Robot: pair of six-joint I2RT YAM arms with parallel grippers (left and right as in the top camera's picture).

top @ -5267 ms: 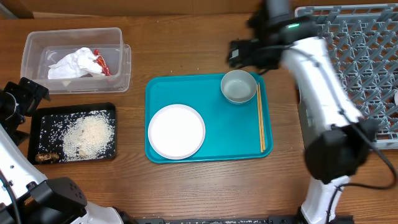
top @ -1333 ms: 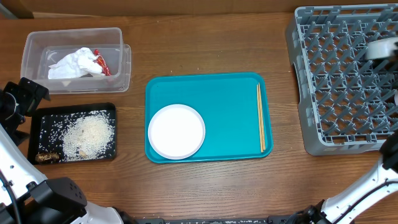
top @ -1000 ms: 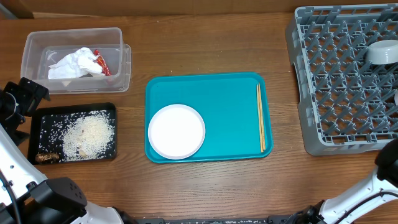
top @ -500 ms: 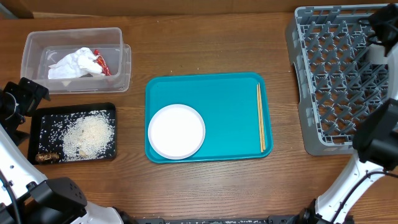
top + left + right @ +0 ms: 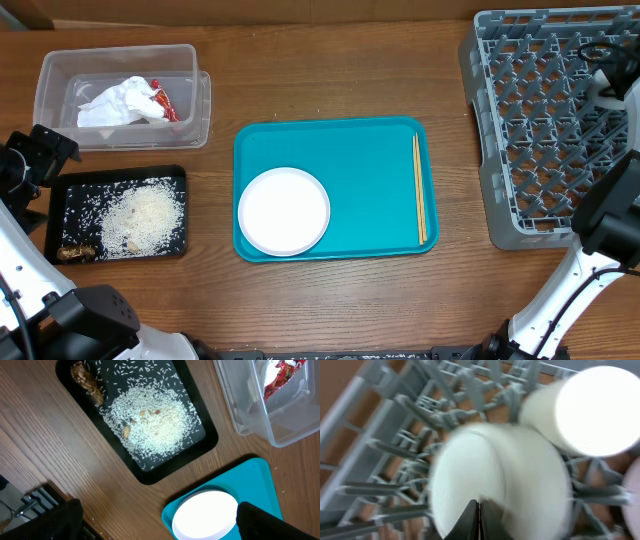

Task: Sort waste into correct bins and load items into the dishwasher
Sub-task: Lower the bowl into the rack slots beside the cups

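Right gripper point(image 5: 479, 519): jaws pressed together, empty, just over a pale round bowl point(image 5: 495, 485) in the grey pegged plastic dish rack point(image 5: 540, 150). Left gripper point(image 5: 160, 522): jaws spread wide above the wooden desk point(image 5: 50, 450) by the shallow black tray point(image 5: 146, 468) of rice point(image 5: 155, 425). White round plate point(image 5: 284, 211), wooden chopsticks point(image 5: 419, 190) on teal tray point(image 5: 370, 170).

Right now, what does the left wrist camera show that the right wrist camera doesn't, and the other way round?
Left wrist only: the black tray of rice, the clear tub with the red wrapper, and the white plate on the teal tray. Right wrist only: the grey rack holding a white bowl and a cup, behind the shut right gripper. Both: only brown tabletop.
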